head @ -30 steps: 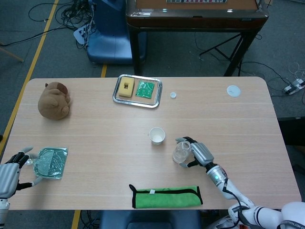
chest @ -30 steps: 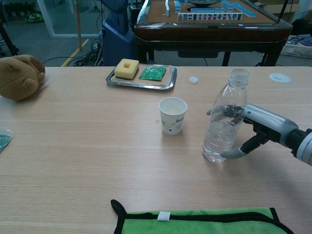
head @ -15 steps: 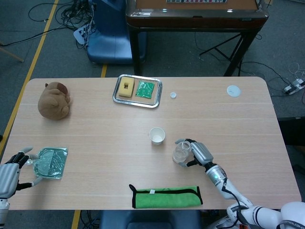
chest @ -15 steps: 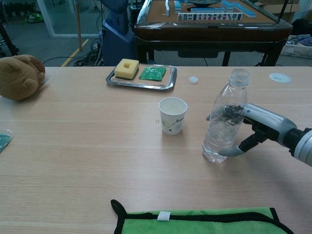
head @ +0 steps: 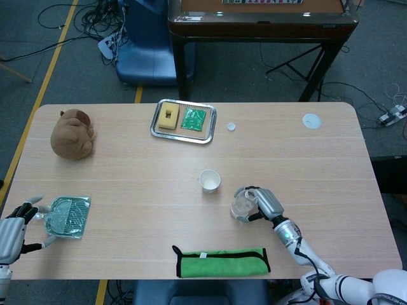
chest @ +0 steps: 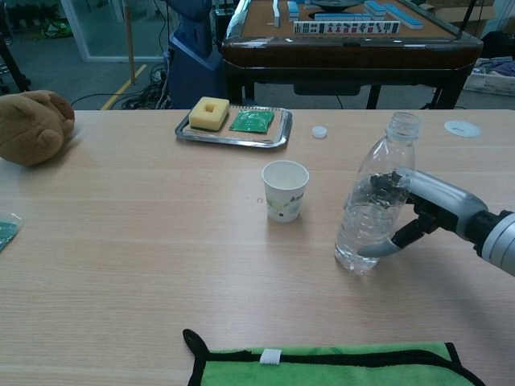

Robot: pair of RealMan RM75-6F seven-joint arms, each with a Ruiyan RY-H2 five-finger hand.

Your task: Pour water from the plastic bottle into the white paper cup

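Right hand [chest: 434, 211] wrapped around the uncapped plastic bottle [chest: 372, 199], which leans slightly away from the white paper cup [chest: 285, 190] standing just to its left; keep the grip firm, lift clear, bring the mouth over the rim, tilt gradually.

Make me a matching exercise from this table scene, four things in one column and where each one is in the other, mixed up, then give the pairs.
Things:
1. plastic bottle
2. paper cup
3. yellow sponge
4. green cloth

Places:
A. on the metal tray
B. at the near table edge
C. gripped by the right hand
D. standing alone mid-table

Pairs: 1-C, 2-D, 3-A, 4-B
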